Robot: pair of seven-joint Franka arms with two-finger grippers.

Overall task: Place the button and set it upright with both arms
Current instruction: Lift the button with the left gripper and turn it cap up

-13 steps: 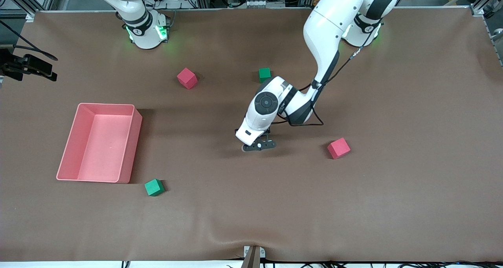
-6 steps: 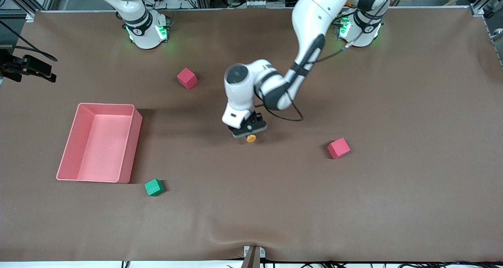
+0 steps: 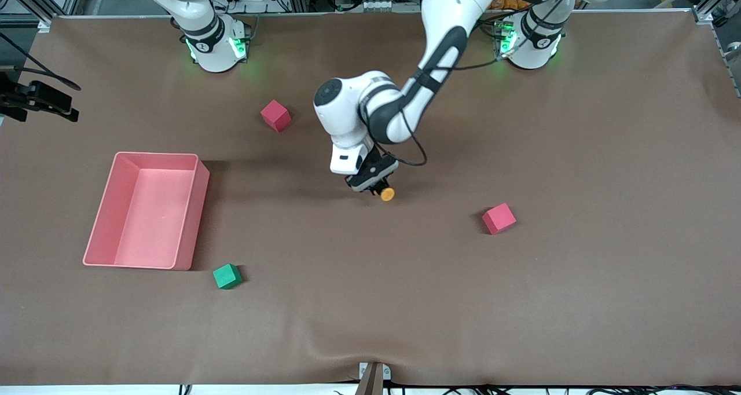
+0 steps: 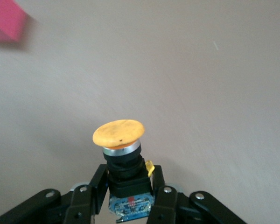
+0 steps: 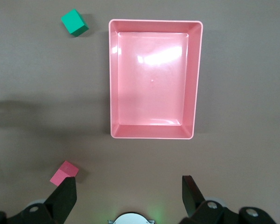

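Observation:
The button [image 3: 386, 194] has a round orange cap on a short black body. My left gripper [image 3: 376, 187] is shut on that body, over the middle of the table. In the left wrist view the button [image 4: 119, 133] sticks out from between the fingers [image 4: 99, 183], cap pointing away from the wrist, with brown table under it. My left gripper [image 4: 129, 181] clamps the black base on both sides. My right gripper [image 5: 129, 196] is open and holds nothing, high above the pink tray [image 5: 113, 74]. In the front view that arm's base [image 3: 214, 41] and black fingers show.
The pink tray [image 3: 198, 207] sits toward the right arm's end. A green cube [image 3: 227, 276] lies nearer the camera than the tray. One pink cube [image 3: 275, 115] lies near the right arm's base. Another pink cube [image 3: 499, 218] lies toward the left arm's end.
My left gripper has risen off the table with the button and turned, so the orange cap now shows. It drifted toward the robots' bases. The right arm has not moved.

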